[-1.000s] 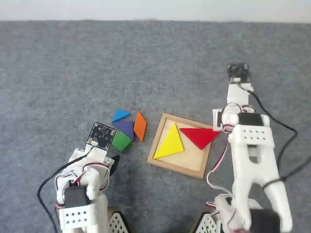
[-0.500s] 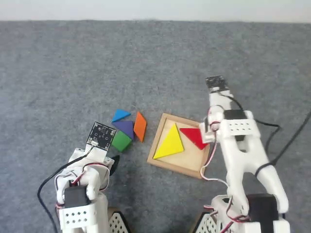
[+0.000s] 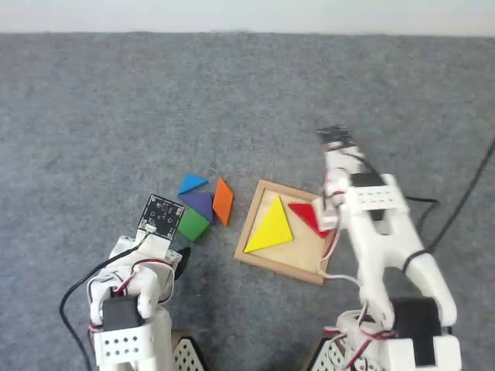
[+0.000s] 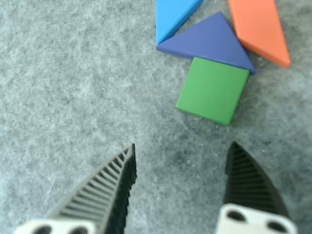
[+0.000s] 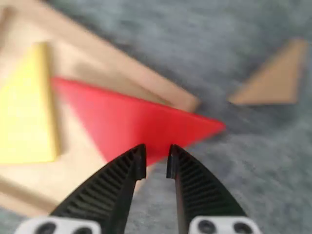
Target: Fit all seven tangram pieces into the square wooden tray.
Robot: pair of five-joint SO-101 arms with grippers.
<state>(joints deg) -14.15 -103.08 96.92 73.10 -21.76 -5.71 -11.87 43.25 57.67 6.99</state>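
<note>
Here: right pincer pinched narrow at the red triangle, left pincer wide

The right pincer [image 5: 156,153] has its jaws drawn almost together, with a thin slit between the tips. The tips sit at an edge of the red triangle [image 5: 131,122], and I cannot tell whether they press on it. That triangle lies in the 2 o'clock part of the square wooden tray [image 3: 294,251], one point overhanging the rim. The yellow triangle [image 3: 271,226] lies flat at its 9 o'clock. A tan triangle [image 5: 273,80] lies on the table [image 3: 116,116] outside the rim.

The left pincer [image 4: 183,145] gapes wide and holds nothing, near the green square [image 3: 192,224] at its 6 o'clock. The purple triangle [image 3: 199,202], blue triangle [image 3: 192,184] and orange parallelogram [image 3: 223,201] cluster at the square's 12 o'clock, off the tray's 9 o'clock side.
</note>
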